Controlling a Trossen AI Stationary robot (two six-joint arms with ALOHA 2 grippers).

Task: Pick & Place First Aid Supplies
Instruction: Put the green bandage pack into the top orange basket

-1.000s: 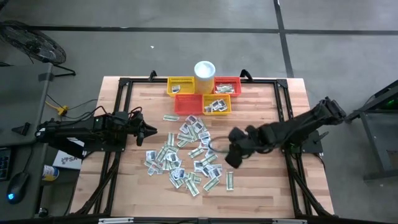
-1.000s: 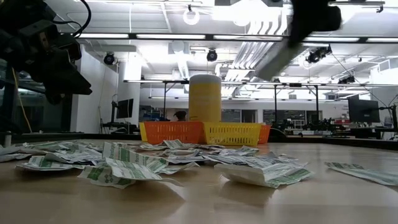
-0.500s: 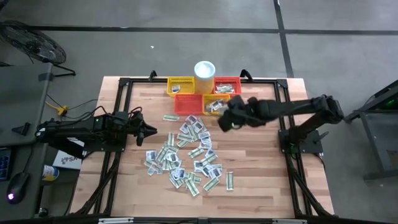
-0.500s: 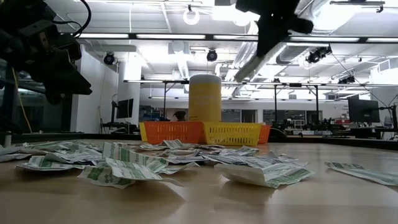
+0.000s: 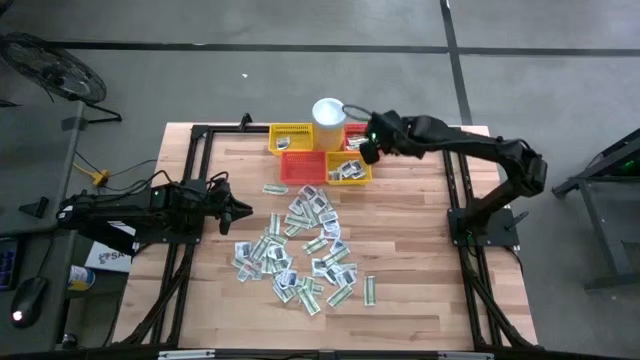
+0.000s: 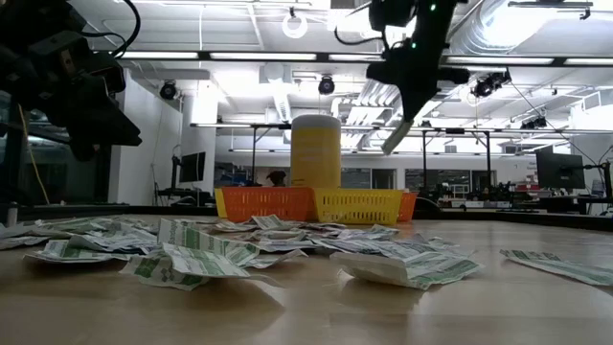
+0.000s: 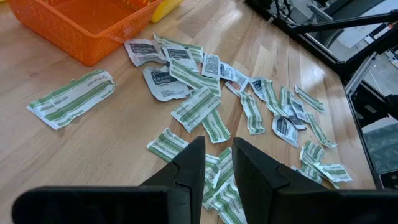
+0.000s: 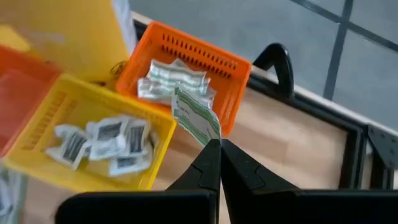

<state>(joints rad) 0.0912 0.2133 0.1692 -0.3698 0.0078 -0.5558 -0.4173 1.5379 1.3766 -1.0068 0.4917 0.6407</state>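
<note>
The first aid supplies are small green-and-white and grey sachets, most lying in a loose pile [image 5: 300, 245] on the wooden table. More lie in a yellow basket [image 5: 348, 170] and a red-orange basket [image 5: 366, 138] at the far side. My right gripper [image 5: 365, 150] hangs above these two baskets, shut on one green-striped sachet [image 8: 196, 121]. My left gripper [image 5: 245, 210] waits left of the pile, above the table. Its fingers [image 7: 186, 168] stand a little apart with nothing between them. My right gripper pinches one end of the green-striped sachet [image 8: 210, 137] between its two fingertips. The rest of the sachet sticks out past the tips. The fingers slant downward toward the far edge. The sachet is lifted clear, over the red-orange basket [image 8: 186, 56].
A second yellow basket [image 5: 290, 138] and a second red-orange one [image 5: 303, 167] stand beside the others. A yellow tub with a white lid [image 5: 329, 112] stands between the two back baskets. A black frame [image 5: 200, 135] runs along the table's edges. One sachet [image 5: 274, 188] lies apart, left of the pile.
My right gripper has swung from beside the pile's right edge toward the table's far edge, and now hangs over the baskets. It has turned on the way and stayed shut. The sachet has travelled with it, clear of the table.
</note>
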